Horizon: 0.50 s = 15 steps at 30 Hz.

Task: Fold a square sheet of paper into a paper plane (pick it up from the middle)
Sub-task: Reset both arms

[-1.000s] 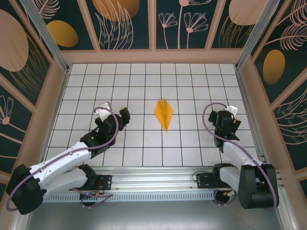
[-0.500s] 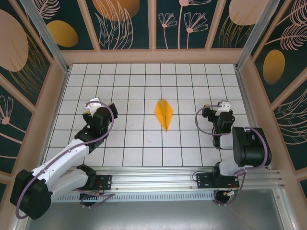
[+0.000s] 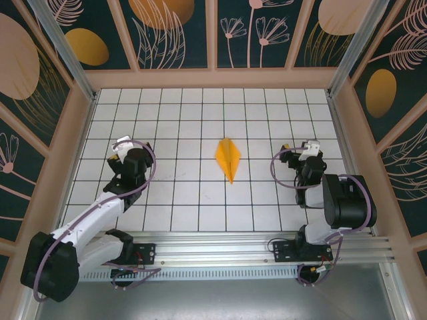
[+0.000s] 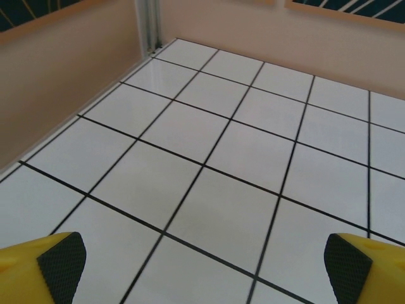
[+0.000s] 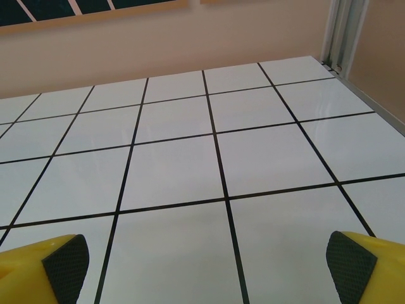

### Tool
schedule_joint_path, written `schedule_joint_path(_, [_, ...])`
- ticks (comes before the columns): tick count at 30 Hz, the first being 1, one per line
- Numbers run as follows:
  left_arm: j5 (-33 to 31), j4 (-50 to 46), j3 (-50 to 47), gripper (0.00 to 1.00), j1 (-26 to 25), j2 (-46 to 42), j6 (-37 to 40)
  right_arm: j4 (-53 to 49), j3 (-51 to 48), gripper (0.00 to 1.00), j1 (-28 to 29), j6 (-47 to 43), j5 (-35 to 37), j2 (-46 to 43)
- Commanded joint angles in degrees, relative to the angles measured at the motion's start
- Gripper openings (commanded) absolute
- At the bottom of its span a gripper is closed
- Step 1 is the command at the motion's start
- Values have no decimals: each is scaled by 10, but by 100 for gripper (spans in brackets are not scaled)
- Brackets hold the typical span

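1. Left side. The left gripper (image 3: 123,148) stood over the left part of the table (image 3: 200,107), near the left wall and well apart from the task's thing. Its jaws were spread wide and held nothing. In the left wrist view, bare white tiles lay between its black pads (image 4: 60,266).

2. Centre. The paper plane (image 3: 228,159) lay flat on the tiles in the middle of the table, between the two arms and touching neither. It was a slim orange-yellow dart with a centre crease, its point directed toward the near edge. No unfolded sheet was visible.

3. Right side. The right gripper (image 3: 303,149) stood over the right part of the table, also well apart from the plane. Its jaws were fully spread and empty. In the right wrist view, its pads (image 5: 63,266) framed bare tiles.

4. Step in hand. Judged from the layout, folding appeared complete and the plane had been released; the arms were standing off.

5. Next move. It likely called for no further grasp, just a return of both arms to rest without sweeping across the centre, since a light paper dart would shift at the slightest contact.
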Motion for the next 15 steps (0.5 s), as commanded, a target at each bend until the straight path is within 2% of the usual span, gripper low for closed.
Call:
schedule_joint_path(1, [-18,107,-30,99,41,8,44,32,5,99,0,5,-5,2])
schedule_joint_path(5, [-15,142,-44,98,82,42,57,32,5,99,0,5,-4,2])
schedule_joint_path(9, [-4,215,-47,99,92,95,123,32,5,99,0,5,-4,2])
schedule_joint_path(14, [27,296,-71,99,107,168,125,32,5,99,-1,5,-5,2])
schedule_joint_path(15, [40,288,-60,98,108,177,127,32,5,99,-1,6,-5,1])
